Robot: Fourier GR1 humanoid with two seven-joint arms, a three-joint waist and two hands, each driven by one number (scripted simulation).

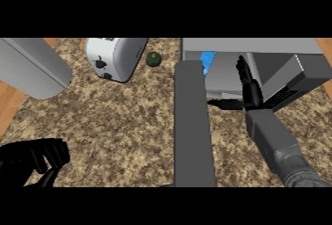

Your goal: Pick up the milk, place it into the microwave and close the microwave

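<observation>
The head view looks steeply down on a speckled brown stone counter [123, 123], with strips of wooden floor showing past its left edge and at the far right corner. At the far right stands the microwave [259, 46], grey with a darker panel on its right side. Its door [193, 132] is swung wide open and reaches toward the near edge as a long grey slab seen edge-on. The milk [207, 63] shows as a narrow blue strip inside the microwave's cavity, at its left side, partly hidden behind the top of the door. The right hand [250, 83] reaches into the cavity with its fingers straight and close together, holding nothing; a gap of grey separates it from the milk. The left hand [32, 160] rests at the lower left corner, its fingers relaxed and holding nothing. At the far side a white toaster [117, 57] stands, with a small dark green round fruit [153, 58] just to its right. A large pale grey slab [32, 66] lies across the counter's far left corner.
</observation>
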